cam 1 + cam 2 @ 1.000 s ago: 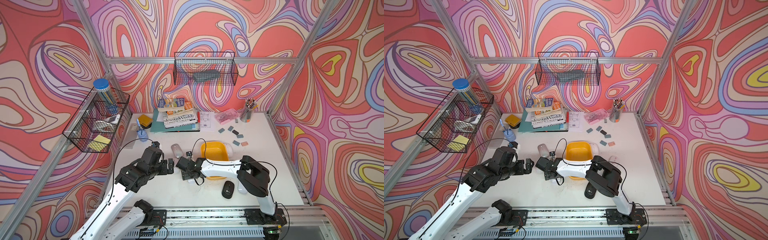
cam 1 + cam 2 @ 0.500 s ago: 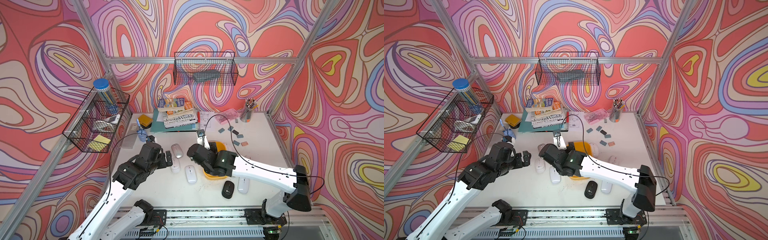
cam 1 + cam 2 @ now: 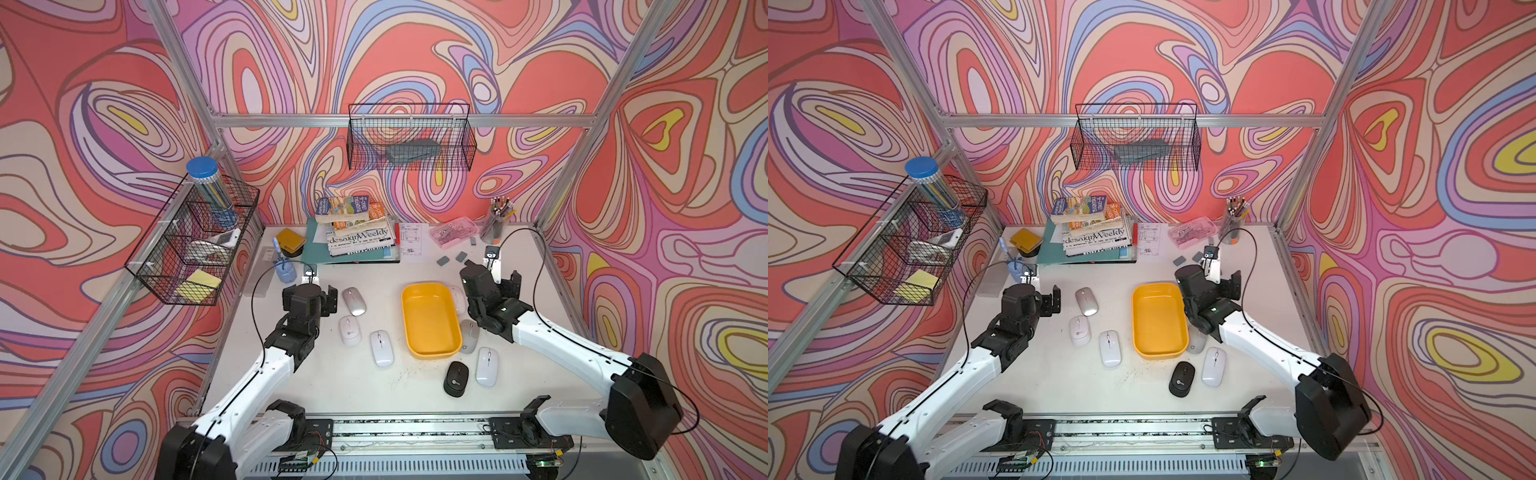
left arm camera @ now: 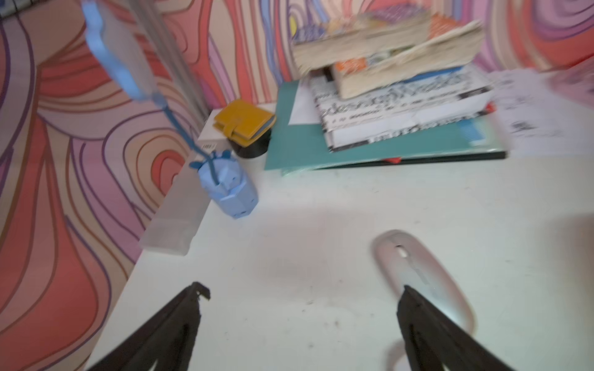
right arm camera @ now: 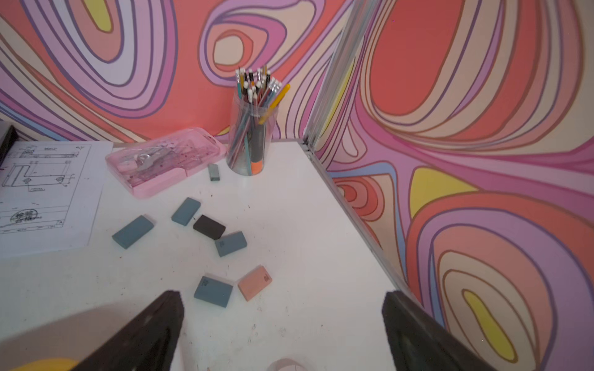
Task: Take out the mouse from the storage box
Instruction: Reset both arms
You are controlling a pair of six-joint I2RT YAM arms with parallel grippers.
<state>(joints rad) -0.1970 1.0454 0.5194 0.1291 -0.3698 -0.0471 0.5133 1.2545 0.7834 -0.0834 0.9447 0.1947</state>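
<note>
Jaws stand spread wide and empty on both the left gripper [image 3: 311, 297] and the right gripper [image 3: 492, 286]. At frame centre the shallow yellow plastic storage box [image 3: 432, 354] holds nothing. A pale oval mouse [image 3: 457, 297] lies on the white surface [image 3: 332, 386] just beside its right wall, below the right gripper. A clean finish likely means lifting straight up, without nudging that mouse.

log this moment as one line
storage box: empty | mice: on table beside it | left hand: open, empty | right hand: open, empty
</note>
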